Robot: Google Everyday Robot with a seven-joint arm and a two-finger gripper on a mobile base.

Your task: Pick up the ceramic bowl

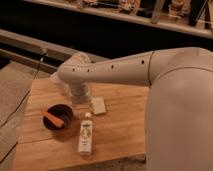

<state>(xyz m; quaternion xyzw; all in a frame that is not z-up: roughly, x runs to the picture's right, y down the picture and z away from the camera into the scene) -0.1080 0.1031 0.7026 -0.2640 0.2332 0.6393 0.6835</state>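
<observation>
I see gripper (82, 99) low over table (125, 131), just beside ceramic bowl (58, 115), grip state: can't tell, white bottle (86, 135) lying nr bowl

Glossy dark-maroon ceramic bowl (63, 111) sits upright (orange object (52, 119) inside) on the wooden table (122, 127), gripper (86, 102) just beside it.

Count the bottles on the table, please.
1. The white bottle lies near the table's front edge, beside the bowl. The gripper hangs behind it; the arm may hide more.
</observation>
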